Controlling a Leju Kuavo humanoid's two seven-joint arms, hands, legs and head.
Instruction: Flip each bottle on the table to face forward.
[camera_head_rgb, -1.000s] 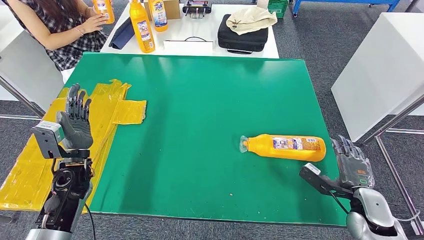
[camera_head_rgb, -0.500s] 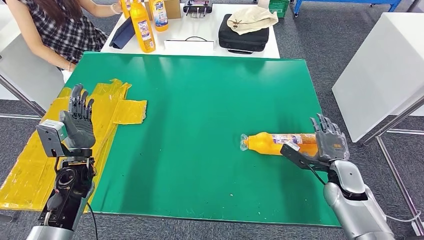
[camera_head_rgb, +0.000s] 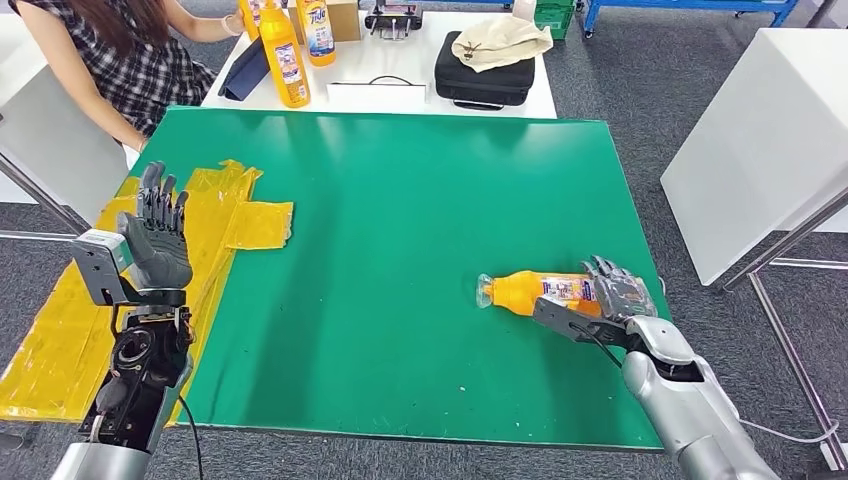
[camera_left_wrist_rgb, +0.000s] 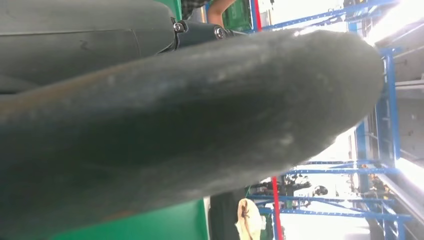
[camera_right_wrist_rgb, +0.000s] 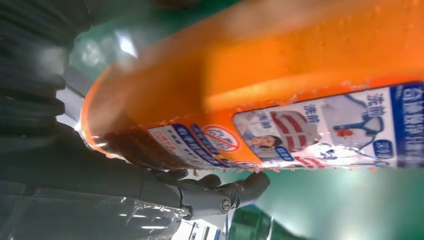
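An orange bottle (camera_head_rgb: 520, 291) with a printed label lies on its side on the green table (camera_head_rgb: 400, 200), its clear cap pointing left. My right hand (camera_head_rgb: 622, 293) lies over the bottle's base end with its fingers extended across it. In the right wrist view the bottle (camera_right_wrist_rgb: 280, 75) is very close, label showing, and dark fingers (camera_right_wrist_rgb: 220, 192) extend beside it. My left hand (camera_head_rgb: 160, 240) is held upright over the table's left edge, fingers apart, holding nothing. In the left wrist view the left hand's thick thumb (camera_left_wrist_rgb: 175, 125) blocks most of the picture.
A crumpled yellow sheet (camera_head_rgb: 215, 215) covers the table's left side. Behind it, a white table carries upright orange bottles (camera_head_rgb: 284, 55), a black case (camera_head_rgb: 487, 75) and a cloth. A person (camera_head_rgb: 110, 50) sits at the back left. A white box (camera_head_rgb: 760, 140) stands to the right.
My right hand moved in from the table's right edge and came over the bottle's base end. The bottle shifted slightly left. The person reached an arm out toward the bottles on the back table.
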